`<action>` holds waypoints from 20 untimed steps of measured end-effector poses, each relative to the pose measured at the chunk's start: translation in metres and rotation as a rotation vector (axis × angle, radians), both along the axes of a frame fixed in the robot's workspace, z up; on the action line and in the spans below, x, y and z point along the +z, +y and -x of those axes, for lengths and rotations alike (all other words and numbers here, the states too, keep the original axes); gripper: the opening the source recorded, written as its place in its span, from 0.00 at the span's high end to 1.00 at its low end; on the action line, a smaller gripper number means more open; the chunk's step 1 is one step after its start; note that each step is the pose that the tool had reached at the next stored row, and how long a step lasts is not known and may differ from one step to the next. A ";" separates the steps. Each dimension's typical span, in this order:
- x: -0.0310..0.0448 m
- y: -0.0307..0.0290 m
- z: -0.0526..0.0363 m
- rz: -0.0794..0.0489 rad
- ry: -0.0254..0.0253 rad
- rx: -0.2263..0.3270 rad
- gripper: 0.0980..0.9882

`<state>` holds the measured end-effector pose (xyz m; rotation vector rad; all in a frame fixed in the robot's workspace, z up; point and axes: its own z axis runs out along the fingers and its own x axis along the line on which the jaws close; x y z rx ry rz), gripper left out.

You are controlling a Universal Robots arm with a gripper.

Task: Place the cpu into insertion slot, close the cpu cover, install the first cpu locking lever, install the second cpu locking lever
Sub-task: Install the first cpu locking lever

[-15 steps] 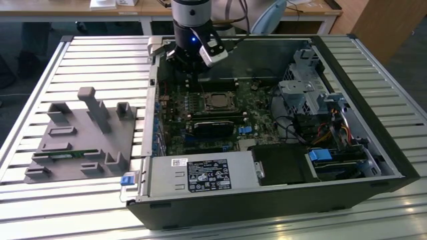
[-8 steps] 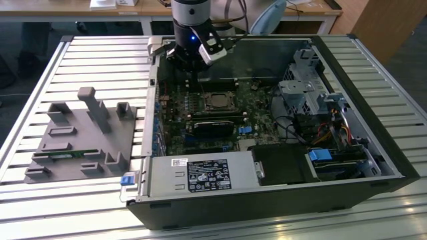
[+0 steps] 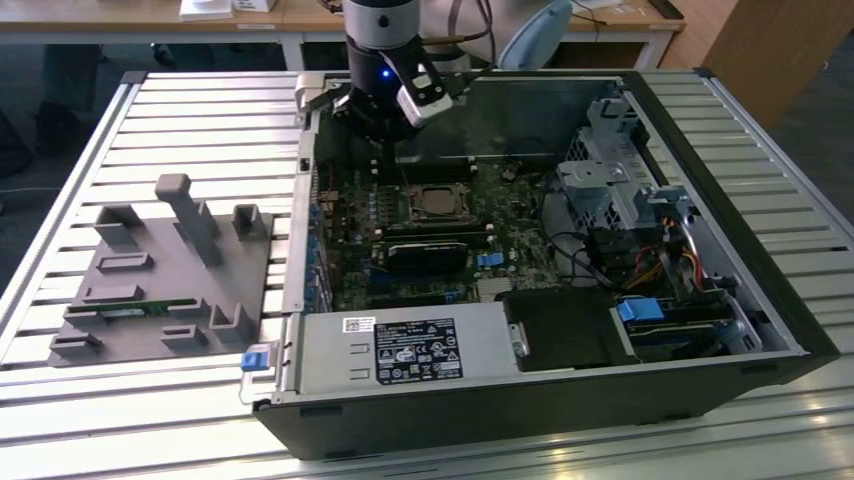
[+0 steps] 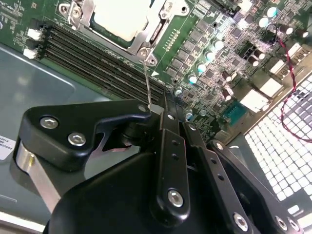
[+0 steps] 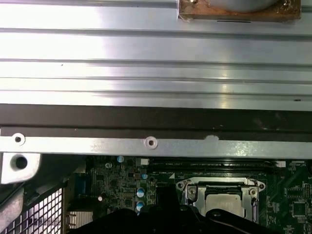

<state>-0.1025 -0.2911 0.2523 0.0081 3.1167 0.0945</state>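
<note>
The cpu (image 4: pixel 119 19) lies pale and flat in the insertion slot (image 3: pixel 434 203) on the green board. The silvery cpu cover (image 4: pixel 146 36) sits down over it, framing its top; the first wrist view shows the cpu (image 5: pixel 225 202) and the cover (image 5: pixel 192 187) too. A thin wire locking lever (image 4: pixel 146 80) rises from a corner of the socket up to my gripper (image 4: pixel 155 108), whose black fingers are shut on its end. In the exterior view the gripper (image 3: pixel 387 135) hangs over the board just beyond the socket, near the case's far wall.
The open computer case (image 3: pixel 747 300) lies on a slatted metal table (image 3: pixel 200 110). Long black memory slots (image 4: pixel 97 58) run beside the socket. A black card (image 3: pixel 427 255), a power supply (image 3: pixel 400 350) and a drive cage (image 3: pixel 614 190) crowd the case. A grey fixture (image 3: pixel 160 270) stands on the exterior view's left.
</note>
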 end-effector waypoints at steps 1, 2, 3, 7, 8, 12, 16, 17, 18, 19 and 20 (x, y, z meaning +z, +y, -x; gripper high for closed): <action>0.0000 0.0001 -0.0004 0.000 0.0002 0.000 0.99; -0.0001 0.0002 -0.0012 0.000 0.0001 0.000 0.99; -0.0001 0.0001 -0.0024 0.000 0.0001 0.000 0.99; -0.0004 0.0001 -0.0064 0.000 0.0002 0.000 0.99; -0.0005 0.0001 -0.0069 0.000 0.0004 0.000 0.99; -0.0008 0.0002 -0.0071 0.000 0.0007 0.000 0.99; -0.0010 0.0001 -0.0077 0.000 0.0004 0.000 0.99; -0.0010 0.0002 -0.0080 0.000 0.0005 0.000 0.99; -0.0010 0.0002 -0.0085 0.000 0.0006 0.000 0.99; -0.0010 0.0002 -0.0090 0.000 0.0005 0.000 0.99; -0.0009 0.0001 -0.0095 0.000 0.0006 0.000 0.99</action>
